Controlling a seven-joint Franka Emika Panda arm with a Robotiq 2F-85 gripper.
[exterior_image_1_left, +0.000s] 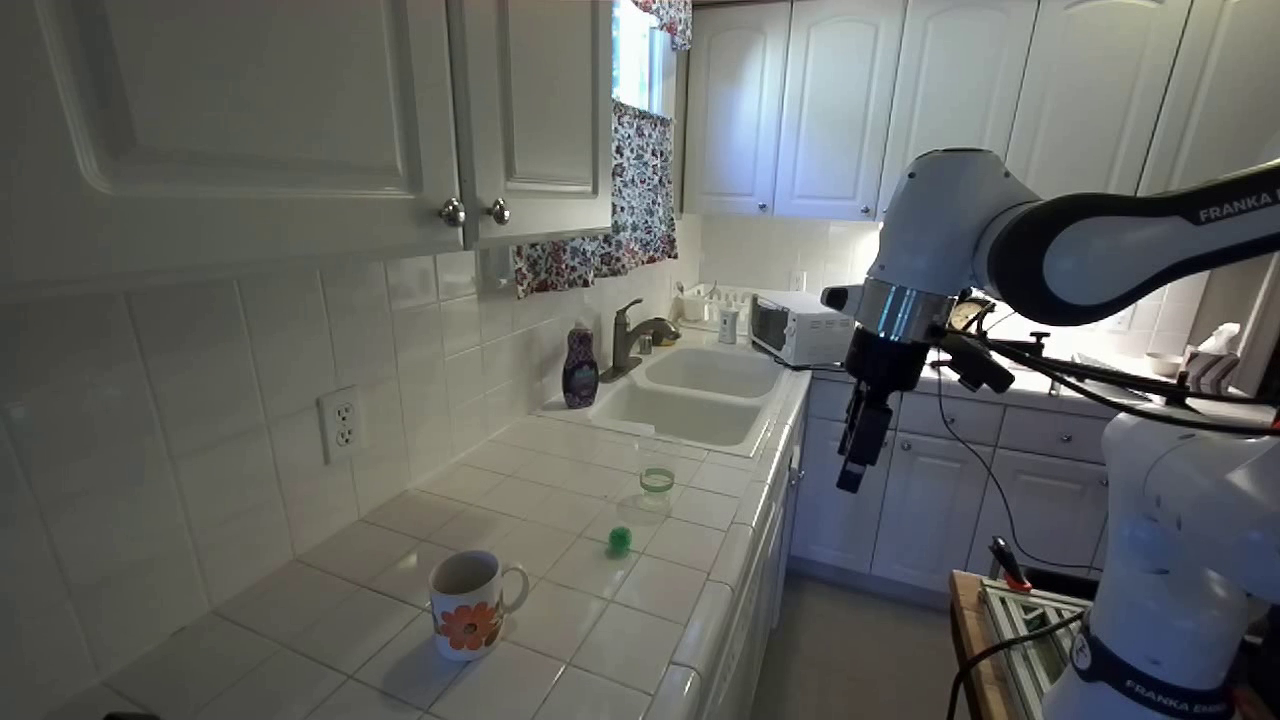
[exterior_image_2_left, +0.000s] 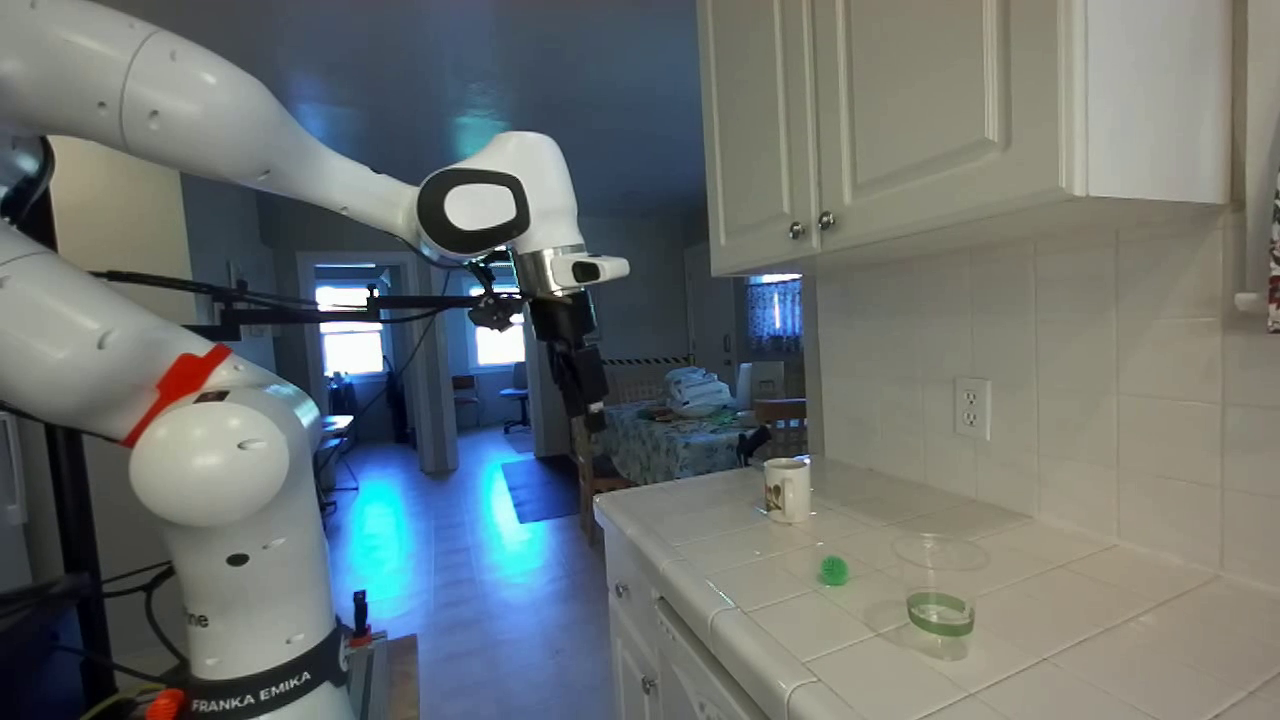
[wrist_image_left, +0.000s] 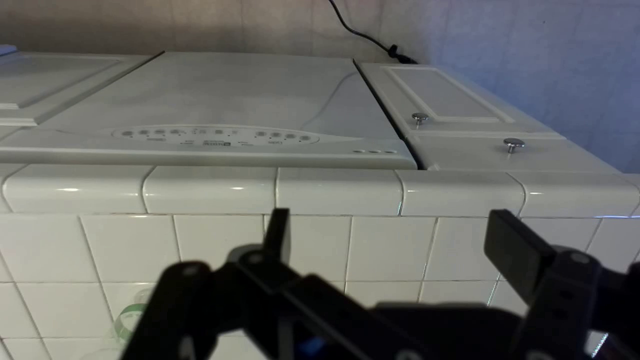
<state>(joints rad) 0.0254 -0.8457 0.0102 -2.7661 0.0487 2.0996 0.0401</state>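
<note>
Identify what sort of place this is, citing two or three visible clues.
A kitchen, probably in a home: there is a double sink, a tiled counter and, beneath it, what looks like a dishwasher.

The claw (wrist_image_left: 390, 235) is black, the ball (exterior_image_1_left: 620, 542) green, the clear cup (exterior_image_2_left: 940, 613) green-banded, the white mug (exterior_image_1_left: 466, 606) orange-flowered.

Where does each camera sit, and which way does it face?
In an exterior view: sits nearest the mug, facing along the counter toward the sink; arm and gripper show at picture right.
In an exterior view: sits nearest the clear cup, facing roughly opposite, toward a table; arm and gripper show at picture left.
Wrist view: sits by the gripper, facing the counter edge and an appliance front; the parted fingers show.
Both exterior views share the mug, green ball, clear cup, arm and gripper.
</note>
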